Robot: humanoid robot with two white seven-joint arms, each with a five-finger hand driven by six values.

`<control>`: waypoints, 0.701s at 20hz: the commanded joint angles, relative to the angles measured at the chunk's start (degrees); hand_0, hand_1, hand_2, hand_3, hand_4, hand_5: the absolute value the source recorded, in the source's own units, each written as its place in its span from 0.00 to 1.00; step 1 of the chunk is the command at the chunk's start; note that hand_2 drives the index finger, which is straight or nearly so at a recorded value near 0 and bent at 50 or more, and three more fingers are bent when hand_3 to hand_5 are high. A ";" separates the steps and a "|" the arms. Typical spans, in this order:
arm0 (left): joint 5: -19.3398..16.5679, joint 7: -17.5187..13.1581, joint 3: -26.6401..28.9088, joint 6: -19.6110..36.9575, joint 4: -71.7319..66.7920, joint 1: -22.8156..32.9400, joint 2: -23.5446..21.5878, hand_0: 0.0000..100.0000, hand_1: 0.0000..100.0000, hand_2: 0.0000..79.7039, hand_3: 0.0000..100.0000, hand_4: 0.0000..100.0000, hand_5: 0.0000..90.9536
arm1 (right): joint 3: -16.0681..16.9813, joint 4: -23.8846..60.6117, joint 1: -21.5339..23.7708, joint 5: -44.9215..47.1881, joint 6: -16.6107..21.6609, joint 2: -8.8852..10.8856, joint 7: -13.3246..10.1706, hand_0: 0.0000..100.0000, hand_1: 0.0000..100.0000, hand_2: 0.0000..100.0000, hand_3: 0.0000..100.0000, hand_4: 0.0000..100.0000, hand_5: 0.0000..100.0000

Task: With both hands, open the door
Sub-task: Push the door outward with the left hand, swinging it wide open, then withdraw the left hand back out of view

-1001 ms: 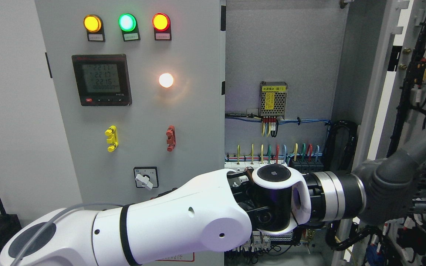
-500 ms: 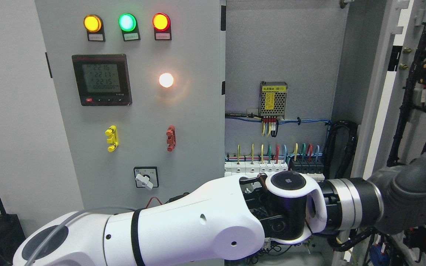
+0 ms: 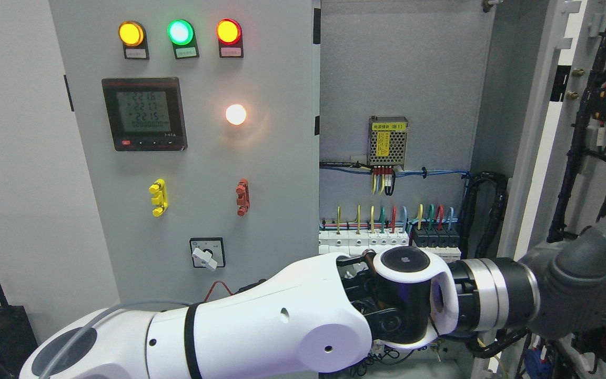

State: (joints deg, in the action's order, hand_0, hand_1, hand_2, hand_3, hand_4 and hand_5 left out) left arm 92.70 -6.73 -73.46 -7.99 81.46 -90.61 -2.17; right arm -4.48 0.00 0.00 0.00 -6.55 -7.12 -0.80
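At the far left a plain wall [image 3: 13,158] meets the shut left panel [image 3: 198,158], a flat grey painted metal sheet. On it sit three round lamps [image 3: 179,32], amber, green and red, a square black meter [image 3: 144,113] whose digits are too small to read, a glowing white lamp [image 3: 235,114], a yellow clip [image 3: 158,197], a red clip [image 3: 243,197] and a rotary switch [image 3: 207,253]. The left arm [image 3: 261,326], glossy white plastic with a black joint, crosses from lower left and hides the cabinet's bottom. Behind it the open cabinet [image 3: 403,68] shows a mesh-cased power supply [image 3: 388,142] and coloured wires [image 3: 392,218]. The left hand [image 3: 576,287], grey, is cut off at the right edge, so whether its fingers are spread or curled cannot be told. The door [image 3: 539,131] stands upright, swung out rightward, its long axis vertical, its inner face seen at a steep slant.
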 commanded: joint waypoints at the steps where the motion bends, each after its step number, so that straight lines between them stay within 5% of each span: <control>1: -0.15 -1.18 1.83 -0.10 3.87 3.86 -12.40 0.00 0.00 0.00 0.00 0.00 0.00 | 0.00 1.85 1.84 -1.23 0.05 0.00 0.01 0.38 0.00 0.00 0.00 0.00 0.00; 14: -5.59 -10.23 5.16 -0.10 22.15 18.52 -39.38 0.00 0.00 0.00 0.00 0.00 0.00 | 0.00 1.85 1.84 -1.23 0.05 0.00 0.01 0.38 0.00 0.00 0.00 0.00 0.00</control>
State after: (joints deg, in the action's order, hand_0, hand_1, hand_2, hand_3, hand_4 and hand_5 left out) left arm 88.95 -15.83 -71.31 -8.14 91.94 -78.95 -22.09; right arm -4.48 0.00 0.00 0.00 -6.56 -7.12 -0.80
